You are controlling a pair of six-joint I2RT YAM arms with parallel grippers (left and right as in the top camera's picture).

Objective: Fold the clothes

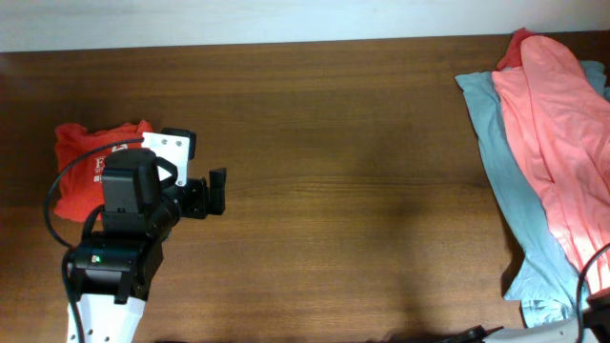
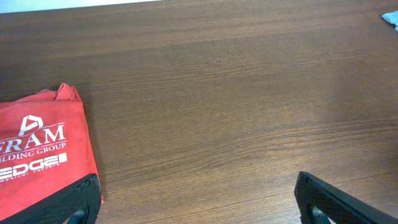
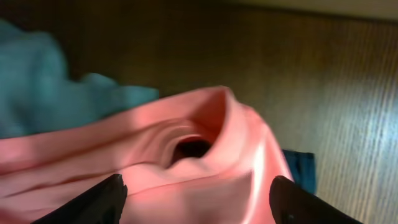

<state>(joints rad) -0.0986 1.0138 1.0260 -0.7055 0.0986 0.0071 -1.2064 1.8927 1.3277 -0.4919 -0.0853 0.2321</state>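
Note:
A red T-shirt (image 1: 88,164) with white "FRAM" print (image 2: 38,155) lies bunched at the table's left. My left gripper (image 1: 212,193) hovers just right of it, open (image 2: 198,205), with only bare wood between its fingers. At the far right a salmon-pink shirt (image 1: 558,133) lies spread over a grey-blue one (image 1: 510,176). The right wrist view shows my right gripper (image 3: 199,202) low over a raised fold of the pink shirt (image 3: 205,149). Its jaws stand wide apart with the cloth lying between them, not pinched. Grey-blue cloth (image 3: 43,87) shows behind.
The brown wooden table (image 1: 362,162) spreads between the two piles. A bit of red cloth (image 1: 518,43) peeks out at the top of the right pile. My right arm's cable (image 1: 583,281) and white link (image 1: 534,333) sit at the bottom right corner.

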